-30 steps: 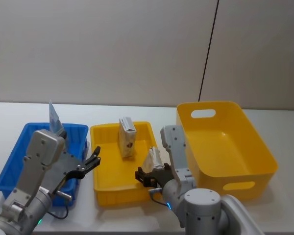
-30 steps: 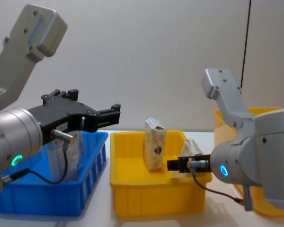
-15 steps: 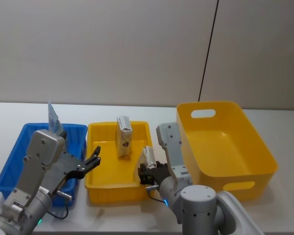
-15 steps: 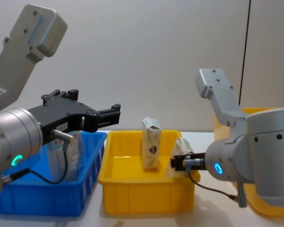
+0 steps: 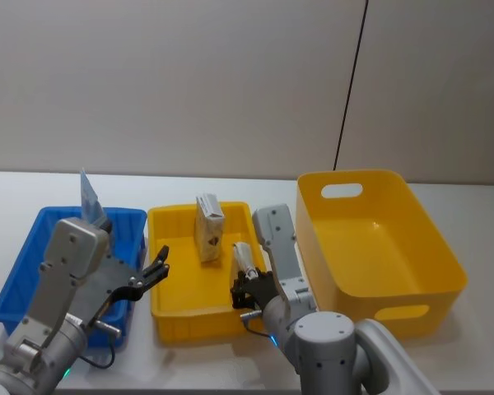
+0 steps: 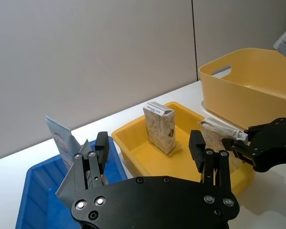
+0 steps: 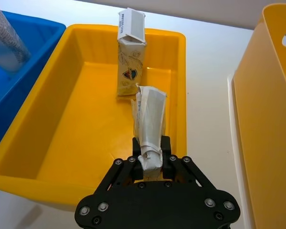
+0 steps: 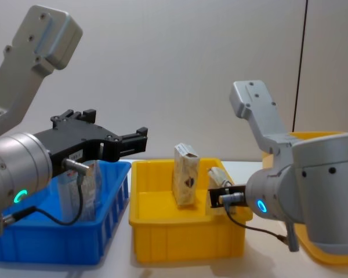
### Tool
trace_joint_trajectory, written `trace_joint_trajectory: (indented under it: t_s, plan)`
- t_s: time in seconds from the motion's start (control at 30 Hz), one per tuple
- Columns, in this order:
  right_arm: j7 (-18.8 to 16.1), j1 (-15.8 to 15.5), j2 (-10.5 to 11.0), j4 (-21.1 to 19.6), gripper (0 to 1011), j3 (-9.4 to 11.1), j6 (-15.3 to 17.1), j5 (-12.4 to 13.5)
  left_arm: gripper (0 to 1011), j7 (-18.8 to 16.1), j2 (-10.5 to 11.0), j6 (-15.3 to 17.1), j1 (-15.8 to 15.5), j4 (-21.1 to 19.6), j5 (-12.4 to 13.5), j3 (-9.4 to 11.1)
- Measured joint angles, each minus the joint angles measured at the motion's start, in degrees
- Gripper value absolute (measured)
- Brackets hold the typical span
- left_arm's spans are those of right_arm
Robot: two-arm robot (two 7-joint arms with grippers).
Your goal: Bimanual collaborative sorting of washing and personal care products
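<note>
Right gripper [image 7: 151,151] is clamped narrow on one end of a cream carton [image 7: 150,119], which points away from the wrist over the yellow tray [image 5: 174,317], at about 4 o'clock of the tray's middle in the head view. I can't tell if its far end touches the floor. A second carton [image 5: 208,230] stands upright at 12 o'clock, near the back wall, and the held one's tip is just beside its base. I read this as the pick-up step. Next move is to lift it out without nudging the standing one. Room is tight at 12, and the tray's right wall is close at 3. The floor toward 9 is free. Left gripper [image 5: 160,260] hangs spread wide and empty above the gap between the blue tray [image 5: 25,271] and the yellow one. The squeeze tube [image 5: 90,196] leans in the blue tray's back. The big tub [image 5: 379,288] sits at 3 o'clock of the yellow tray, so I'd lift straight up, then across to it.
</note>
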State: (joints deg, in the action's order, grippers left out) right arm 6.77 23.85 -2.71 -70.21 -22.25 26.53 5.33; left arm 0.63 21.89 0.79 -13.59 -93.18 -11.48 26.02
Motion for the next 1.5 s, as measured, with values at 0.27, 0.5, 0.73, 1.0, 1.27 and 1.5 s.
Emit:
trace_joint_trajectory:
  t_s: [0.27, 0.5, 0.73, 1.0, 1.27, 1.5]
  plan:
    - [-0.3, -0.1, 0.4, -0.7, 145, -0.9, -2.3, -1.2, 1001, 0.0, 0.0, 0.0, 0.0, 0.0, 0.0, 0.0]
    - [-1.6, -0.6, 0.9, -1.6, 136, -1.6, -6.9, -1.9, 1001, 0.0, 0.0, 0.0, 0.0, 0.0, 0.0, 0.0]
    - [-2.6, -1.0, 1.5, -2.6, 132, -1.9, -12.0, -2.6, 1001, 0.0, 0.0, 0.0, 0.0, 0.0, 0.0, 0.0]
    - [-2.9, -1.2, 2.3, -4.2, 127, -1.6, -16.9, -3.5, 1001, 0.0, 0.0, 0.0, 0.0, 0.0, 0.0, 0.0]
    - [-1.4, -1.6, 3.8, -7.0, 126, 0.5, -19.4, -4.8, 1001, 0.0, 0.0, 0.0, 0.0, 0.0, 0.0, 0.0]
    - [0.2, -2.2, 5.2, -9.3, 127, 3.0, -18.3, -5.4, 1001, 0.0, 0.0, 0.0, 0.0, 0.0, 0.0, 0.0]
